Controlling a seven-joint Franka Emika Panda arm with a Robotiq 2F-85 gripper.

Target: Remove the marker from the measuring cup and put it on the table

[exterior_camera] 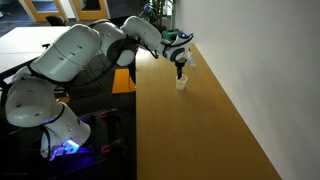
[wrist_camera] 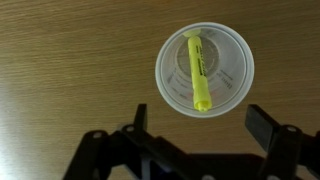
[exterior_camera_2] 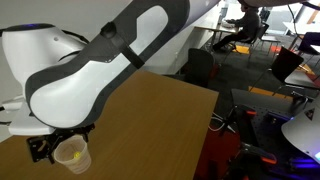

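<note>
1. Wrist view: the short yellow stick-shaped marker (wrist_camera: 198,70) lies slanted inside the small translucent whitish plastic measuring cup (wrist_camera: 232,60);
2. the measuring cup stands upright on the long mid-brown wooden table (wrist_camera: 60,70); in an exterior view the measuring cup (exterior_camera: 181,83) sits near the table's far end, about midway between its long edges;
3. the black gripper (wrist_camera: 200,135) hangs over it, fingers spread wide, grasping nothing.

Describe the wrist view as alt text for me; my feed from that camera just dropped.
Straight-down view of a yellow marker lying slantwise inside a translucent measuring cup that stands on the brown wooden table. The gripper shows at the bottom edge, its jaws open wider than the cup and not touching it.
</note>
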